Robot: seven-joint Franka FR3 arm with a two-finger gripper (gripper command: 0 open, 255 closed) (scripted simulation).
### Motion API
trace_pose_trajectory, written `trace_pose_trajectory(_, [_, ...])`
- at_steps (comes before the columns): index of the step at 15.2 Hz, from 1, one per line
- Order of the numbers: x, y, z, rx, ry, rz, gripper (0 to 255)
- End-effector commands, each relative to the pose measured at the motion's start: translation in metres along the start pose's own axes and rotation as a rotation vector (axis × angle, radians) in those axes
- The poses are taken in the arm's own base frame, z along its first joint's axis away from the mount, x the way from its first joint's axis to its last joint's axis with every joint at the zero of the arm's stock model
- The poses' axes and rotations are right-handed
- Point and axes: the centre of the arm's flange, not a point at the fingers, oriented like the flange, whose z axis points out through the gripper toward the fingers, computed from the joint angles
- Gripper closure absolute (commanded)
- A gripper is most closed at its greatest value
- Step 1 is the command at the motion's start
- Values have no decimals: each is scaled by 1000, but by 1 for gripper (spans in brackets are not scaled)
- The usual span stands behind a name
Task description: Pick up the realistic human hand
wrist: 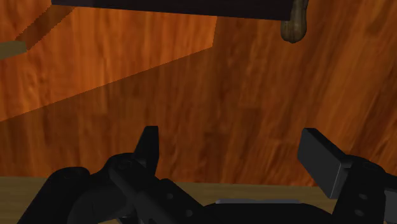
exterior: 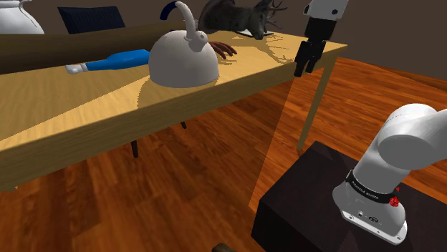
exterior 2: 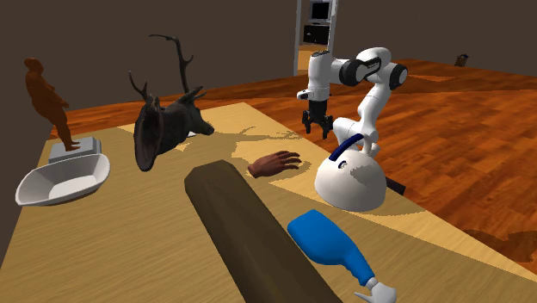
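The human hand (exterior 2: 275,163) is brown and lies flat on the wooden table (exterior 2: 155,224) between the deer head and the kettle. In the shoulder view the hand (exterior: 223,49) peeks out from behind the kettle, fingers toward that view's right. My black gripper (exterior: 306,61) hangs open near the table's far right corner, well apart from the hand. In the second exterior view the gripper (exterior 2: 315,125) sits beyond the table's far edge. The wrist view has the gripper (wrist: 232,140) with fingers wide apart, nothing between them, over wooden floor.
A white kettle (exterior: 183,61) stands close beside the hand. A blue bottle (exterior: 118,61) lies at the shoulder view's left. A dark deer head (exterior 2: 168,125), a long brown log (exterior 2: 249,232), a white bowl (exterior 2: 60,181) and a brown figurine (exterior 2: 47,99) also occupy the table.
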Motion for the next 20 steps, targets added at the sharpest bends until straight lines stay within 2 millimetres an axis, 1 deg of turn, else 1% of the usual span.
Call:
trace_pose_trajectory(1, [0,0,0,0,0,0,0])
trace_pose_trajectory(11, [120,-28,-28,117,-1,31,0])
trace_pose_trajectory(20, [229,-46,-56,223,-1,58,0])
